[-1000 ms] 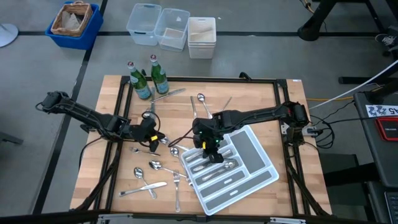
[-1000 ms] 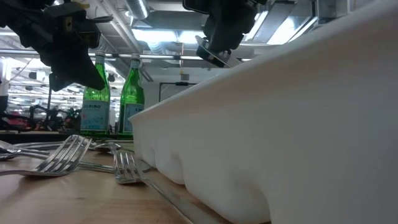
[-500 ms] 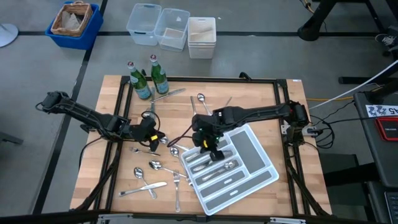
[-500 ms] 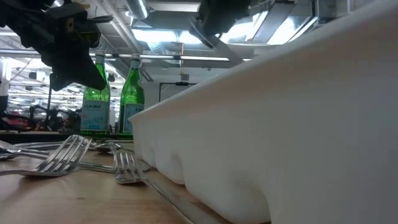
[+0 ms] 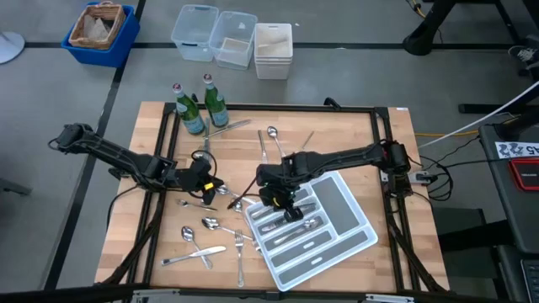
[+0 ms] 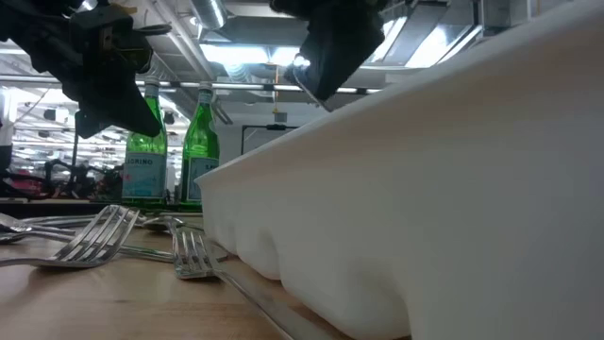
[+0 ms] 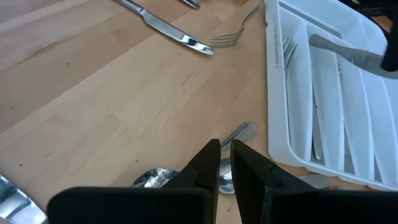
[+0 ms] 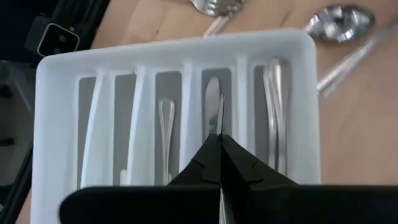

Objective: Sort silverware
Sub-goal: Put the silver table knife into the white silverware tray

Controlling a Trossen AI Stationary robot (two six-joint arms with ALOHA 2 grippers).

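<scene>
The left arm reaches in from the table's left edge, stretched toward the middle, and its left gripper [image 5: 205, 178] hangs well above the wood left of centre. In the left wrist view its fingers [image 7: 208, 163] stand almost together with only a thin slit between them and nothing visible in the slit; a spoon handle [image 7: 238, 132] lies on the boards just beyond the tips.

Loose silverware [image 5: 206, 237] lies scattered on the wooden table [image 5: 337, 126] around and in front of that gripper: forks, spoons and a knife toward the front-left, more pieces near the two green bottles [image 5: 200, 108] at the back.

Right of centre, the right arm stretches in from the table's right edge, its forearm running leftward, and bends down over the white tray [image 5: 354, 244]. The right gripper [image 5: 285, 200] sits over the tray's back-left part, above the narrow compartments. In the right wrist view its fingers [image 8: 205, 163] are pressed closed on a thin upright sliver of metal, apparently a knife [image 8: 221, 115] seen edge-on, poised above a compartment that already holds a knife. Neighbouring compartments hold other pieces.
</scene>
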